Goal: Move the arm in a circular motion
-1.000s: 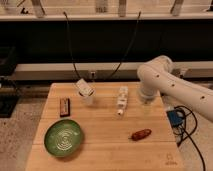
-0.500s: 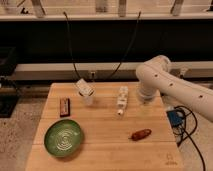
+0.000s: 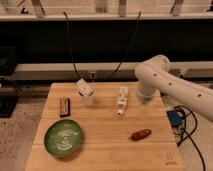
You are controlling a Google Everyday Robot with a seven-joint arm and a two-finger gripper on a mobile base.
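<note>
Camera view: arm over table; gripper near white bottle.

the table bears 5 things. the plate lies at the front left. behind it, near the left edge, lies a small bar. to the right of the bar, further back, stands a cup. right of the cup, at the back middle, lies a bottle. an oblong item lies at the front right, well apart from the plate. the arm extends from the right, above the back right part of the table. the gripper hangs below it, over the table, just beside the bottle on its right. a small box sits off the right edge of the table. 2 cables hang behind the table.
</note>
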